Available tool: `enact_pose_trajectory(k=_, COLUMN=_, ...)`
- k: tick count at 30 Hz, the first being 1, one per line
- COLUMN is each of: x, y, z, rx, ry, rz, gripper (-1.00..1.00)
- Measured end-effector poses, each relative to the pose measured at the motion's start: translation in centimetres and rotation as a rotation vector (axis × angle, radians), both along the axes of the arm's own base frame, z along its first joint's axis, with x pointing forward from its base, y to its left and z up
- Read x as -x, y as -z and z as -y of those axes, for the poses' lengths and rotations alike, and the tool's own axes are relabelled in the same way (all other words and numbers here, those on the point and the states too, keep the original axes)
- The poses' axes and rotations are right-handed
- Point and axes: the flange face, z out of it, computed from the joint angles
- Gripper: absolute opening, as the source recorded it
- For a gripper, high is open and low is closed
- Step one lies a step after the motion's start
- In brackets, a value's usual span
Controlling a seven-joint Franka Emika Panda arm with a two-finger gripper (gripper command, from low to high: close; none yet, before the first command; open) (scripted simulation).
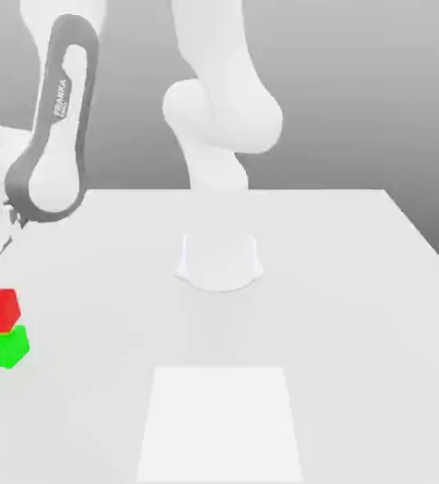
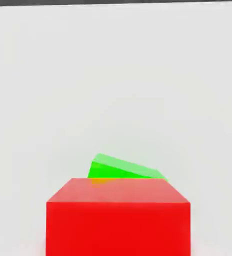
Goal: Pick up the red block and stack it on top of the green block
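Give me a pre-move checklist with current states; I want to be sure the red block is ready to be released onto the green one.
1. Red block lifted off the table: ok.
2. Red block above the green block: ok in the exterior view, where red sits just over green.
3. Blocks squarely aligned: not ok; in the hand view the green block shows beyond one edge of the red block.
4. Red already resting on green: cannot tell.
5. Green block flat on the table: cannot tell.
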Motion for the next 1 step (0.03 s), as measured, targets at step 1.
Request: enact_pose_trajectory(k=1, x=0.0, y=0.0, z=0.0, rx=0.0, ry=0.0, rz=0.0, gripper=1.0)
